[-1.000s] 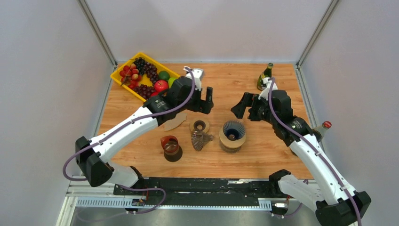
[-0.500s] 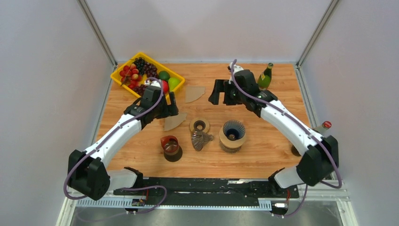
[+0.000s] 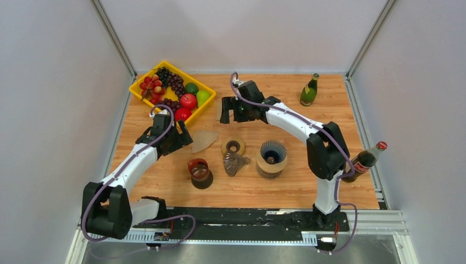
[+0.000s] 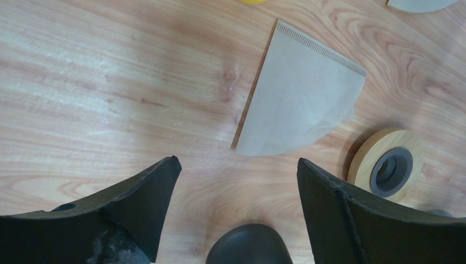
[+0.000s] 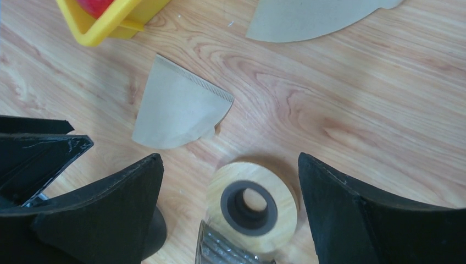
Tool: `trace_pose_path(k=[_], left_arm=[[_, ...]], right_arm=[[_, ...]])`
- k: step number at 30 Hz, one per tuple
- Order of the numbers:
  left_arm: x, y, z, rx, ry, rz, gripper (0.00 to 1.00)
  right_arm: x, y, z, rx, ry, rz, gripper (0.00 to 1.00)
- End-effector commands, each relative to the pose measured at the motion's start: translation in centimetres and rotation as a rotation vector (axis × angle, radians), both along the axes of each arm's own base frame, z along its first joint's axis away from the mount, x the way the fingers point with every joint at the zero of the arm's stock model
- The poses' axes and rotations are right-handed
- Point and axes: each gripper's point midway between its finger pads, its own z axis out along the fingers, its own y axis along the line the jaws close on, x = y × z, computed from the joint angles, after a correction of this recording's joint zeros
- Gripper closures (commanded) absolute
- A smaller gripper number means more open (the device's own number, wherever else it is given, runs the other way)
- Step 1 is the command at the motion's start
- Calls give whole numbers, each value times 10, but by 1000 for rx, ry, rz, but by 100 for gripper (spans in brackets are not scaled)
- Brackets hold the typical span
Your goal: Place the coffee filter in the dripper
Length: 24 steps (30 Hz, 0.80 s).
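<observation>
Wooden table (image 3: 308, 181) shows in every view. The left gripper (image 4: 237, 165) hangs empty, fingers apart, just beside the coffee filter (image 4: 299, 104). The filter lies flat, its tip toward the top of the left wrist picture and its curved mouth toward the lower right. The right gripper (image 5: 231, 159), likewise spread and empty, covers a second filter (image 5: 313, 16) in the overhead view, and both wrist frames cut that filter off. The dripper (image 3: 272, 155) stands right of centre, well apart.

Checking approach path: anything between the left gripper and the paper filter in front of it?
No. The left wrist view shows only bare tabletop between the open left gripper and the coffee filter; the wooden ring lies off to one side.
</observation>
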Motion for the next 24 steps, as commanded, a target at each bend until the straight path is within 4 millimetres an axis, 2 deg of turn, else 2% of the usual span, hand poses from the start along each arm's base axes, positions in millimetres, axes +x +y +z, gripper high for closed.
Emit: trace_pose_path(k=[1,4,10,15,24], left_arm=[[23,-10,-3,-73,-29,20,21],[27,-13,-15,-87,-1,28,30],[30,-11,-33,-80,28,46,37],[30,-15,-47,-81,76,19,41],[30,-25,-68,-115,144,-9,61]], right_arm=[[18,36,4,63,-40,16,7],[23,43,-19,59,-3,5,9],[30,60,-42,79,17,46,13],[16,67,-61,99,85,98,23],[-5,76,-76,134,168,148,34]])
